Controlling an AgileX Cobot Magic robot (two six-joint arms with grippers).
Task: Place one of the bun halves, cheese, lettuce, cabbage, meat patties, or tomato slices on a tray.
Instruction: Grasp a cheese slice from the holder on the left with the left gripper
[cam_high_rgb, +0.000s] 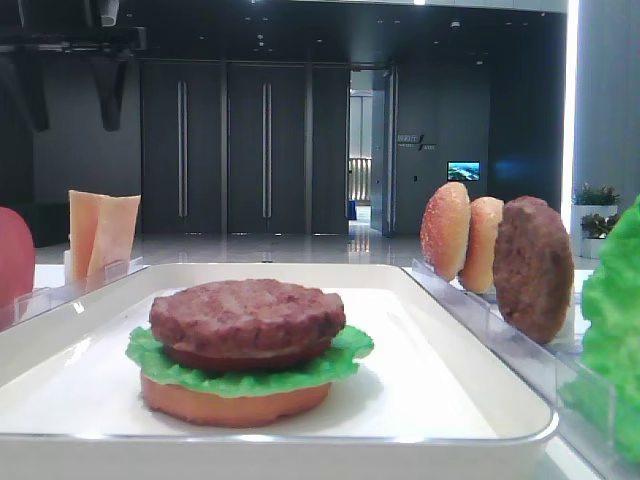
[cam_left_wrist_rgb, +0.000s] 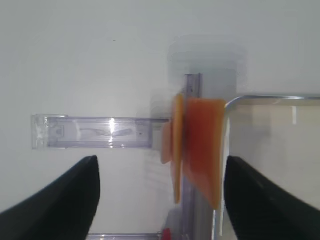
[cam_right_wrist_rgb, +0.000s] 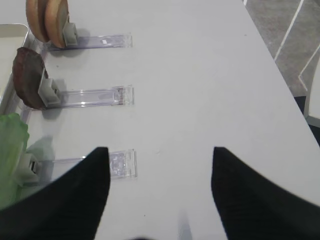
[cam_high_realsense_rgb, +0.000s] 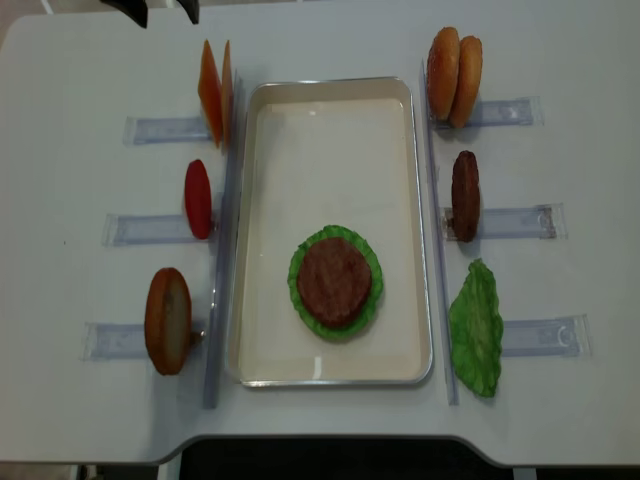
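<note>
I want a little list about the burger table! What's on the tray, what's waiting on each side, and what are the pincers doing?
tray: white, holds a bun half, lettuce, meat patty stacked
left racks: cheese, tomato slice, bun, all standing on edge
right racks: two buns, a patty, a lettuce leaf
left pincer: open, over the cheese, holding nothing
right pincer: open, over bare table, holding nothing

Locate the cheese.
In the overhead view the cheese stands upright in the far-left rack, beside the tray's far left corner, beyond the tomato slice.
</note>
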